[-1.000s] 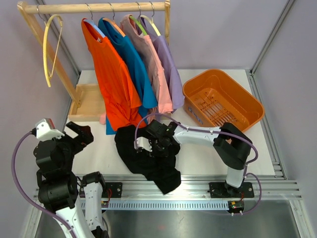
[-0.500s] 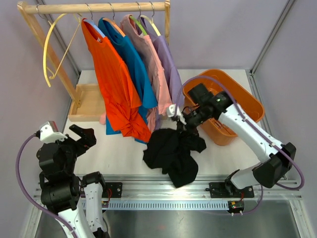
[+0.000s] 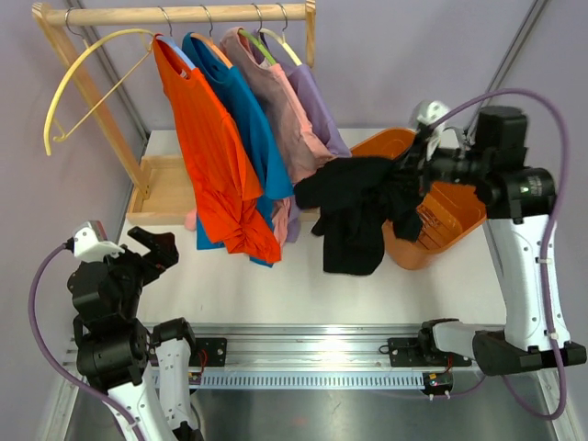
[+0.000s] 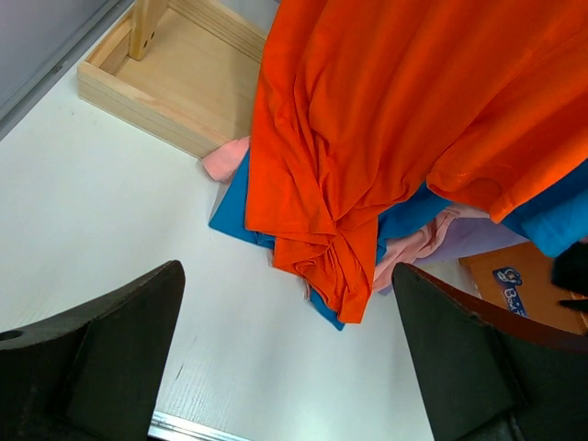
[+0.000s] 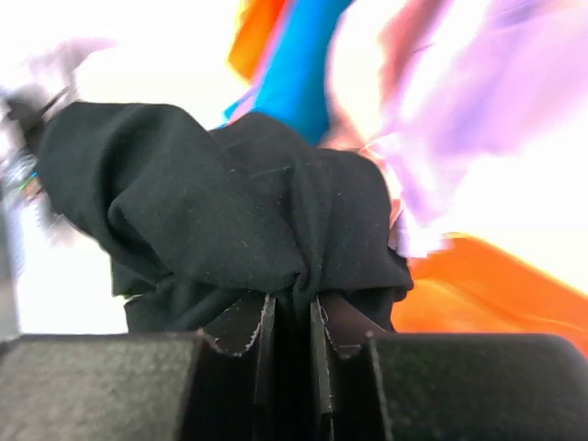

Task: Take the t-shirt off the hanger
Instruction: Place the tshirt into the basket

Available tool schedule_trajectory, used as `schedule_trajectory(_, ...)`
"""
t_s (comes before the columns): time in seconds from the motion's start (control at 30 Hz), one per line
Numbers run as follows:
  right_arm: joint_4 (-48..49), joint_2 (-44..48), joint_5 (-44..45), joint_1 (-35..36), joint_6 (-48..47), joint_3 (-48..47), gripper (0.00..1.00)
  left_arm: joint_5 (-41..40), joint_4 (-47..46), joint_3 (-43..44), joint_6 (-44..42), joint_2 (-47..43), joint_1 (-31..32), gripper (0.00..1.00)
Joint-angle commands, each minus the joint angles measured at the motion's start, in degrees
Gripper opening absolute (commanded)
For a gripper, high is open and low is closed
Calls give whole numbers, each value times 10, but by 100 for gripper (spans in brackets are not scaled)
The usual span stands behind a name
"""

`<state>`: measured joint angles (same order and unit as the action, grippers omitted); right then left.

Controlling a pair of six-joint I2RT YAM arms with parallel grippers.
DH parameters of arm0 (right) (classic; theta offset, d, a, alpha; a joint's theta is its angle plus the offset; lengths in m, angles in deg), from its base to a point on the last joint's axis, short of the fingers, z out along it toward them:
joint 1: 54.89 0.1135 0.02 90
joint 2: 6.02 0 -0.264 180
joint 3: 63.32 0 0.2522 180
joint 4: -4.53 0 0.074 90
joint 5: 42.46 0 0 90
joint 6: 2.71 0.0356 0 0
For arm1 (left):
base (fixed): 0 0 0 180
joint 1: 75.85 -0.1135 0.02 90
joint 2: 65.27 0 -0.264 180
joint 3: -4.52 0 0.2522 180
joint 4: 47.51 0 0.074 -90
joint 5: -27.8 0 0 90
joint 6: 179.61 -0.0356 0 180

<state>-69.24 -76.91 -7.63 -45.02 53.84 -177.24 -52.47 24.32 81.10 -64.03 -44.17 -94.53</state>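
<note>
Transfer is the step in hand: the black t-shirt (image 3: 354,216) is off any hanger and hangs bunched in the air, a fold of it pinched between the jaws of the right pincer (image 3: 418,170). It dangles above the table (image 3: 276,285), between the shirts on the rack (image 3: 184,14) and the orange basket (image 3: 464,207); whether it touches the basket's rim I cannot tell. A bare yellow hanger (image 3: 83,87) hangs at the rack's left end. The left pincer (image 3: 133,250) is spread wide and holds nothing, high above the table at the near left. Next, I judge, the right arm should bring the bundle over the basket's hollow and part its jaws only once the trailing hem has passed the rim.
</note>
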Motion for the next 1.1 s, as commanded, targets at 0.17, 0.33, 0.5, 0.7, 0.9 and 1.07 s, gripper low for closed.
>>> schedule_trajectory(0.17, 252, -65, -32, -201, 267, -150, 0, 26, -55, -2, -1, 25, 0, 99)
schedule_trajectory(0.33, 245, -143, 16, -249, 277, -229, 0, 27, -55, -2, -4, 20, 0, 99)
schedule_trajectory(0.5, 203, -216, 46, -250, 246, -238, 0, 42, -77, 3, -2, 8, 0, 99)
schedule_trajectory(0.7, 179, -233, 59, -247, 209, -103, 0, 39, -109, 17, 29, -8, 0, 99)
schedule_trajectory(0.9, 164, -219, 123, -203, 132, 75, 0, 107, -138, 31, 32, 12, 0, 99)
schedule_trajectory(1.07, 133, -275, 146, -202, 115, 137, 0, 180, -161, 69, 41, 48, 0, 99)
